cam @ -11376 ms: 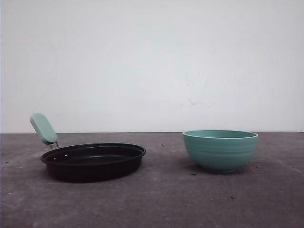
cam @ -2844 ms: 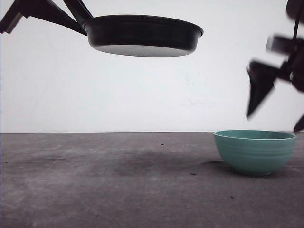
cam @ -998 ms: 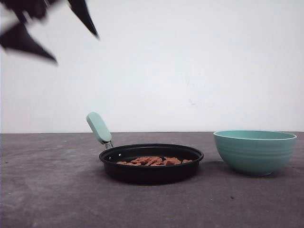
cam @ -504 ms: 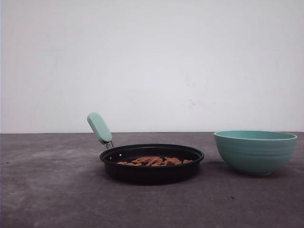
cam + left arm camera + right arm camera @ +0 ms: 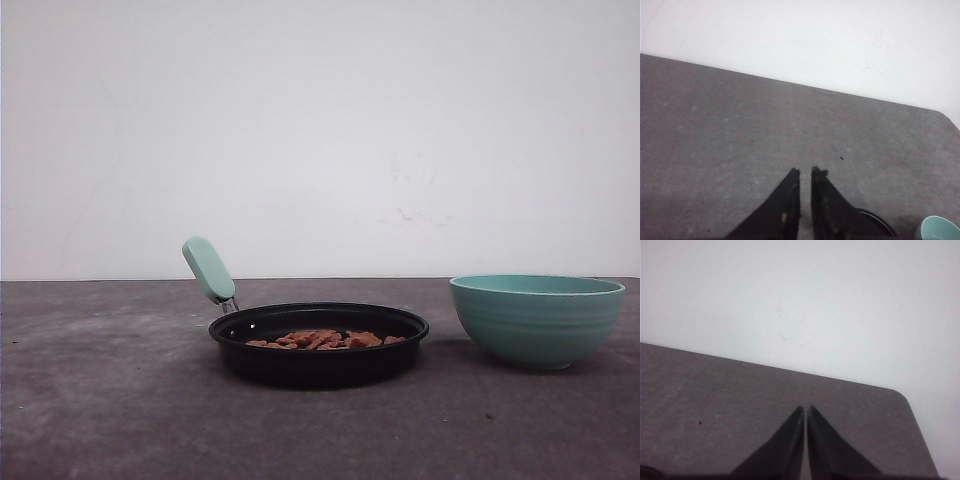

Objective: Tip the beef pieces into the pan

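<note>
On the desk point(image 5: 120, 400), left of the teal bowl point(image 5: 538, 318) and just beside it, the pan point(image 5: 318, 342) rests flat, its mint handle point(image 5: 208, 268) angled up to the far left. The beef pieces point(image 5: 322, 339) lie in a low heap inside it. Earlier a dark arm still blurred the upper left of the front view; it has since withdrawn, so the pour looks finished. Left pincer point(image 5: 804, 173) and right pincer point(image 5: 805, 409) hang above bare desk, each narrowed to a slit, holding nothing.
</note>
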